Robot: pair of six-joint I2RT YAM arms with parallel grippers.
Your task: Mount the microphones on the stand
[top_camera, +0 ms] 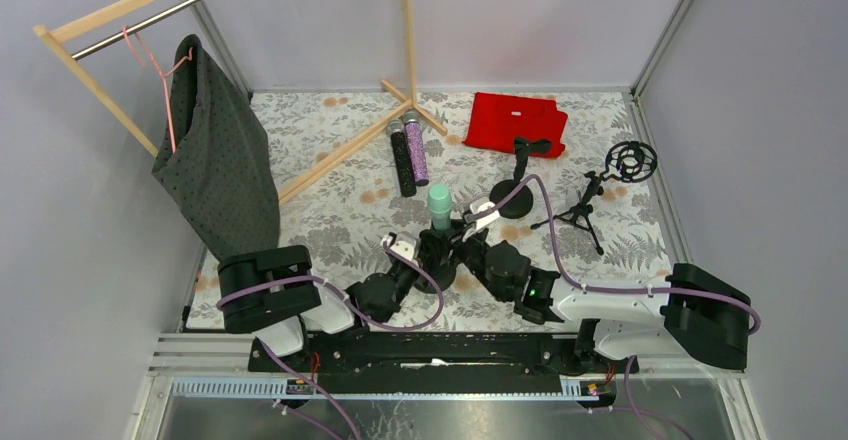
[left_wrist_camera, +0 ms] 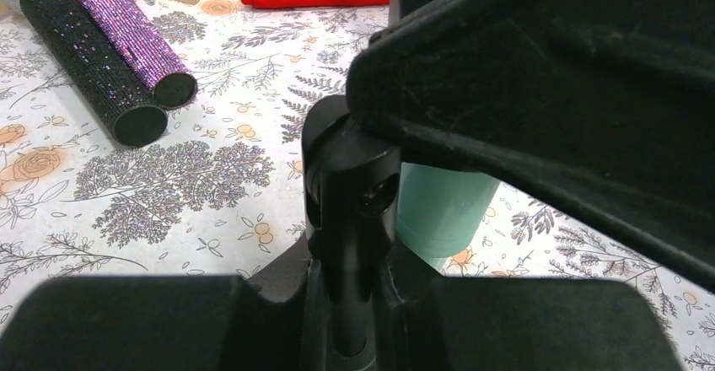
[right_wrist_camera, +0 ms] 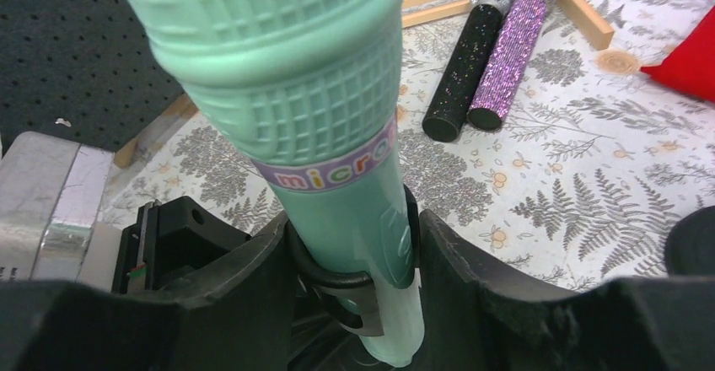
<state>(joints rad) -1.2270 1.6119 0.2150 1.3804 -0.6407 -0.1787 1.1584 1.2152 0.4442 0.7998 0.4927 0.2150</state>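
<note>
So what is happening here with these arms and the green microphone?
The left gripper is shut on the post of a small black stand and holds it upright. The mint-green microphone sits in that stand's clip. The right gripper has a finger on each side of it there; whether they squeeze it, I cannot tell. The black microphone and the purple microphone lie side by side on the table, not yet mounted.

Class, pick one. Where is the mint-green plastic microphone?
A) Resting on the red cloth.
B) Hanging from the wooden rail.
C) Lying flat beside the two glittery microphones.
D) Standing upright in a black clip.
D: the mint-green plastic microphone stands upright in the black clip, while the black glittery microphone and the purple glittery microphone lie side by side on the flowered cloth.
</note>
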